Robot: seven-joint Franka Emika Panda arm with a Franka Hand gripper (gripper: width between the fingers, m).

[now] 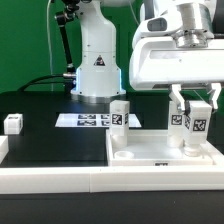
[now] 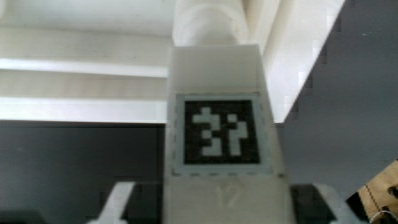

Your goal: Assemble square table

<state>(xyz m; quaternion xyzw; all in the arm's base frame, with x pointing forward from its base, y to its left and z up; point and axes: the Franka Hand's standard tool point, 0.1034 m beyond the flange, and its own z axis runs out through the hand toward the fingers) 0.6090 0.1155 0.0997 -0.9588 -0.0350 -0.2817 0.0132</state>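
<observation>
The square table top [image 1: 160, 158], a white tray with a raised rim, lies at the front right. One tagged white leg [image 1: 120, 115] stands upright at its far left corner. My gripper [image 1: 196, 116] is shut on a second tagged leg [image 1: 197, 130] and holds it upright over the tray's near right corner. The leg's lower end is at the tray floor; I cannot tell whether it touches. In the wrist view this leg [image 2: 222, 90] fills the middle between my fingers [image 2: 125, 202], with its tag facing the camera. A third small leg [image 1: 13, 123] lies on the black table at the exterior view's left.
The marker board [image 1: 88, 120] lies flat behind the tray, in front of the robot base [image 1: 97, 70]. Long white border rails [image 1: 50, 178] run along the front and the left edge. A green wall stands behind.
</observation>
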